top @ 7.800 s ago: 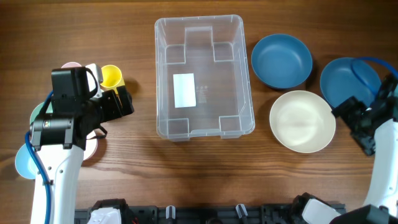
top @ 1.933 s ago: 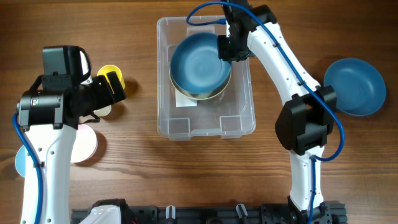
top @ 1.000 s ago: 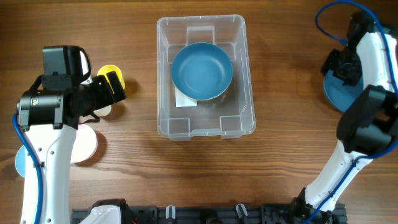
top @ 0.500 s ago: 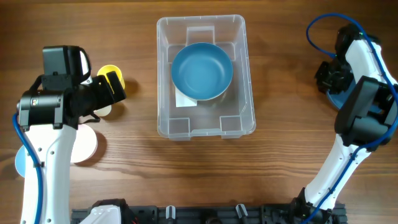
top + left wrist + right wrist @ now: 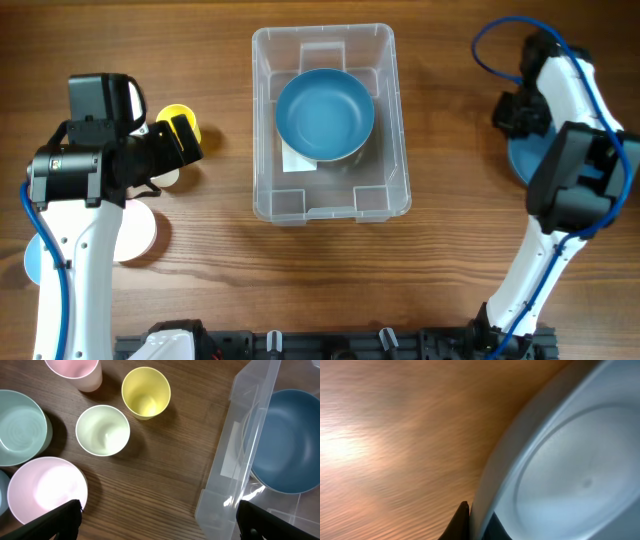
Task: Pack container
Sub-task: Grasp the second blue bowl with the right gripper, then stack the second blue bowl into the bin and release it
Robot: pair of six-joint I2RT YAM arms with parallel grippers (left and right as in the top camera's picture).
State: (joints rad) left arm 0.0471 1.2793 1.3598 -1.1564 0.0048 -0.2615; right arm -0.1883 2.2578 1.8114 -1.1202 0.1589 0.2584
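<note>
The container (image 5: 258,120) sits on the worktop (image 5: 450,260). Its thin clear plastic is probably light, slick and slightly flexible, so it is best gripped by the rolled rim. One blue bowl (image 5: 325,112) lies inside. A second blue bowl (image 5: 520,162) sits right of the container at the right hand (image 5: 512,115), which grips it by the rim. Left of the container, the left hand (image 5: 159,519) hangs spread wide above three cups (image 5: 146,392) and at least two pale bowls (image 5: 45,490).
</note>
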